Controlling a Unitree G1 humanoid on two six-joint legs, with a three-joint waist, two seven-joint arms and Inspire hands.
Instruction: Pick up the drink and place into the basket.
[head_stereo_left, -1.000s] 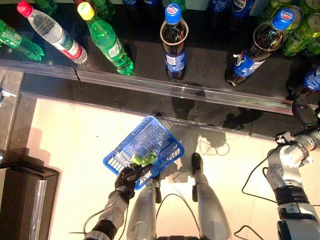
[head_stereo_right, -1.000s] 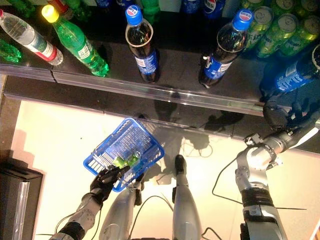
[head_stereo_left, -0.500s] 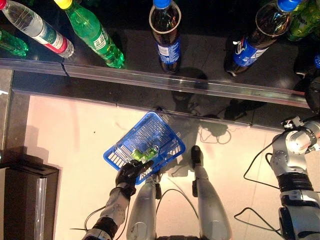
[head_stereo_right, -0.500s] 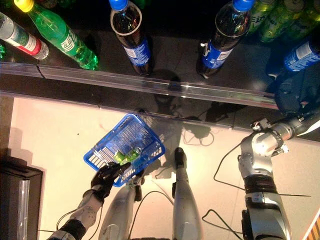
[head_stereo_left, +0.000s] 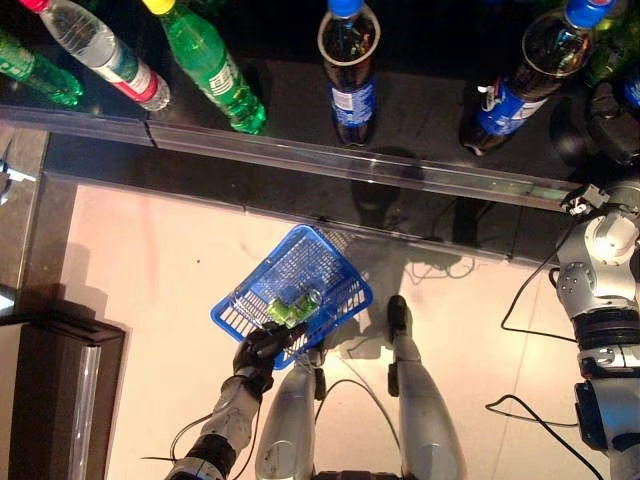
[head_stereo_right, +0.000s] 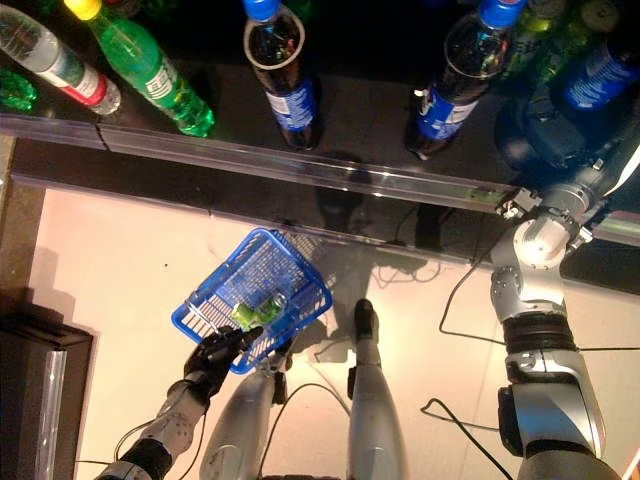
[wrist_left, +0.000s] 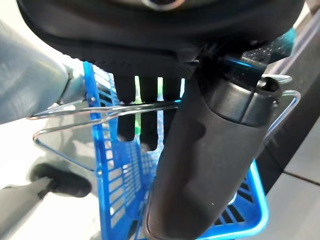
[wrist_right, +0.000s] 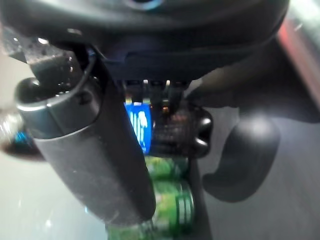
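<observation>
At lower centre, the left hand (head_stereo_left: 262, 350) is clenched on the wire handle (wrist_left: 100, 111) of the blue basket (head_stereo_left: 262, 283). At upper right, the right hand (head_stereo_right: 548, 132) is reaching among the shelf's blue-labelled bottles (head_stereo_right: 588, 78) and green cans (wrist_right: 170, 200); whether its fingers grasp anything I cannot tell. The picking step seems in progress; next it must close on one drink.

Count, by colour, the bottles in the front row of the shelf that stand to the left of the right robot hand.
Green bottles: 2
Clear bottle: 1
Dark cola bottles: 2
Total: 5
</observation>
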